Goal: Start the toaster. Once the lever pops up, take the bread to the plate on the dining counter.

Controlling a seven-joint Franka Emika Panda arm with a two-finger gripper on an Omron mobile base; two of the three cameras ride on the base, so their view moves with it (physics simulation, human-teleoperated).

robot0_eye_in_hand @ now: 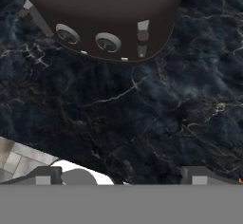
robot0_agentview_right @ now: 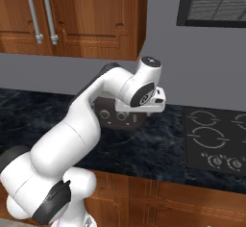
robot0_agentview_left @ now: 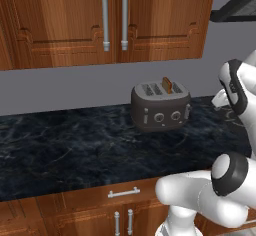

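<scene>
The dark grey toaster (robot0_agentview_left: 161, 106) stands on the black marbled counter (robot0_agentview_left: 65, 150) near the back wall. A tan bread (robot0_agentview_left: 167, 85) slice sticks up from one of its slots. In the hand view the toaster (robot0_eye_in_hand: 102, 9) fills the top, with two round knobs and the pale lever (robot0_eye_in_hand: 143, 26) to their right. My gripper (robot0_eye_in_hand: 122, 178) hovers over the counter in front of the toaster, open, nothing between its fingertips (robot0_eye_in_hand: 45, 175). In the right base view my arm covers most of the toaster (robot0_agentview_right: 117, 116). The plate and the dining counter are out of view.
A black cooktop (robot0_agentview_right: 216, 139) lies in the counter to the right of the toaster. Wooden wall cabinets (robot0_agentview_left: 105, 15) hang above, and a range hood (robot0_agentview_right: 216, 2) sits over the cooktop. The counter's front edge (robot0_agentview_left: 125, 182) runs just before my arm.
</scene>
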